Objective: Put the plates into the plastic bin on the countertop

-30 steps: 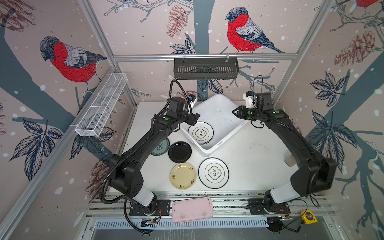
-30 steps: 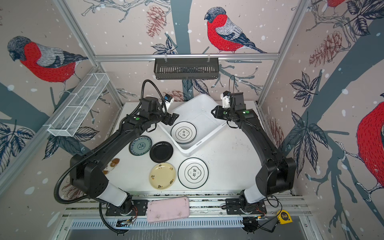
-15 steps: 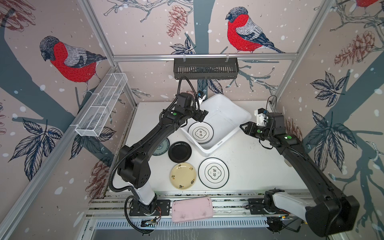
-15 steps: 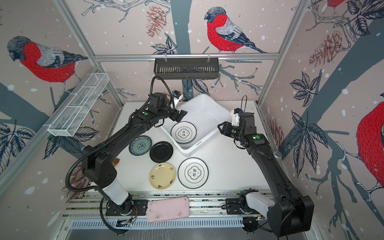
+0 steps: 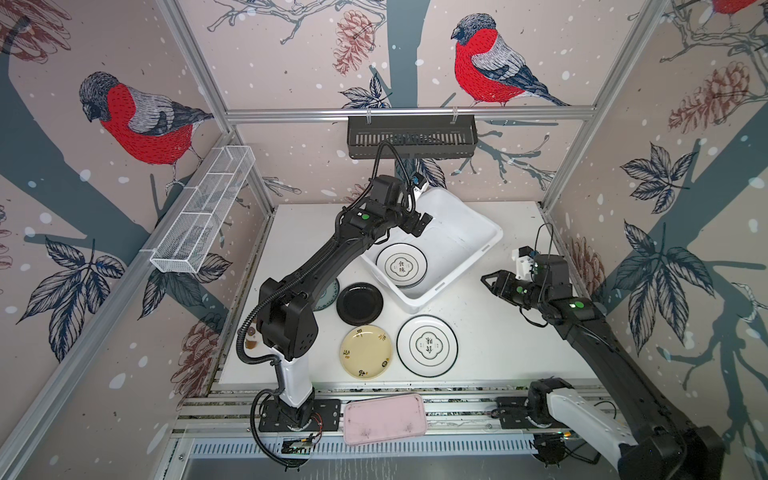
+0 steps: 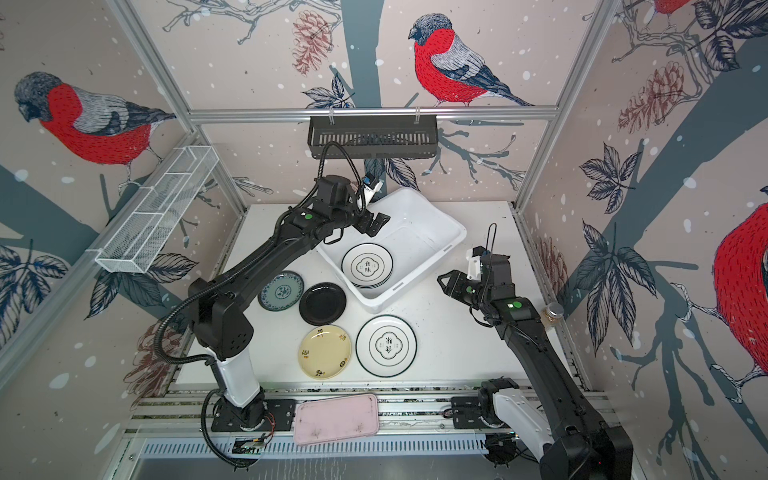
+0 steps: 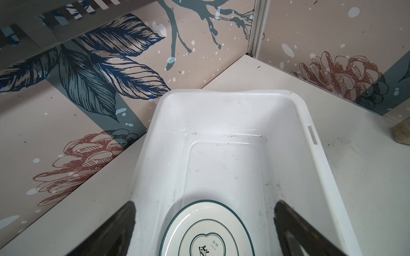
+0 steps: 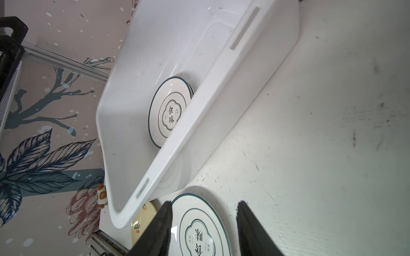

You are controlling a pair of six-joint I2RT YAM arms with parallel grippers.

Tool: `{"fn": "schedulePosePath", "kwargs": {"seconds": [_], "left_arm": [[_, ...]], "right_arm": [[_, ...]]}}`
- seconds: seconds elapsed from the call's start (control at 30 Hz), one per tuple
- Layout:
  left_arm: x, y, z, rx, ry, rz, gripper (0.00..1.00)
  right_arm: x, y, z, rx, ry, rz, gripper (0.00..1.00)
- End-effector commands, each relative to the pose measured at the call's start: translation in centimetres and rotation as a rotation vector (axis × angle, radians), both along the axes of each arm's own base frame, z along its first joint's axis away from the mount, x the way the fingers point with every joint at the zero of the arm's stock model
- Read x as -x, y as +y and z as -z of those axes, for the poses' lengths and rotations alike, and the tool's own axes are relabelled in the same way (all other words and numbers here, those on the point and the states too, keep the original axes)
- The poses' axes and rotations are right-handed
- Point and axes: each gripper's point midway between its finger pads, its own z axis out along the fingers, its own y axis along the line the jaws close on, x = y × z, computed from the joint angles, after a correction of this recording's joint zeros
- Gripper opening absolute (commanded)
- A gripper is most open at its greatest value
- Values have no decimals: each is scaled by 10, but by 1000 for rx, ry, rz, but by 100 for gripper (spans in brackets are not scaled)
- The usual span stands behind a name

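We see the left gripper (image 5: 420, 223) hanging over the plastic bin (image 5: 453, 241), its jaws spread wide and empty; in the left wrist view the bin's bare white floor stretches out ahead of it. Just below it, on the side towards its own arm, a black-rimmed emblem plate (image 5: 401, 266) tops a small stack inside the bin. The plates underneath show only as edges, so we cannot tell them apart. The right gripper (image 5: 489, 284) hovers above the countertop (image 5: 511, 353) near the bin's long wall, jaws parted with nothing between them, touching neither bin nor plate. Beyond its fingertips, on the open surface, the second emblem plate (image 5: 427, 345) lies flat, with the pale yellow plate (image 5: 366, 352) just beside it. The black plate (image 5: 359, 303) sits near the bin's closest corner, and the teal plate (image 6: 281, 291) lies just beside that, under the left arm. All four are outside the bin. The surface is matte white, marked with dark specks and scuffs that show plainly in the right wrist view. The walls (image 5: 291, 62) around us carry bullfinches, pine cones and dark leaves, framed by aluminium rails (image 5: 407, 111). A black slotted basket (image 5: 411, 137) hangs on the back rail above and behind the left gripper. A white wire shelf (image 5: 203, 216) runs along the wall on that arm's side, and a pink tray (image 5: 384, 419) rests across the front rails between the two arm bases.
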Motion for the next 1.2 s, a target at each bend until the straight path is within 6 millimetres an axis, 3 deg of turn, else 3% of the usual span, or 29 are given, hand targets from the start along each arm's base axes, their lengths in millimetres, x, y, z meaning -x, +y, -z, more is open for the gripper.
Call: {"fn": "schedulePosePath", "kwargs": {"seconds": [0.0,0.5,0.77,0.87,1.17], "left_arm": [[6,-7,-4,5,19,33,93],[22,-24,-32,79,9,71,86],[32,-28,-26,106,72,75,82],[35,-28,-21,103,89,83,74],[46,-29,-10,88,126,105,88]], "right_arm": [[8,9,6,-50,28,-33,49],[49,43,66,-106,249,-170,47],[66,48,88,-77,328,-190,46],[72,50,94,-72,343,-193,46],[89,57,112,-60,376,-226,45]]}}
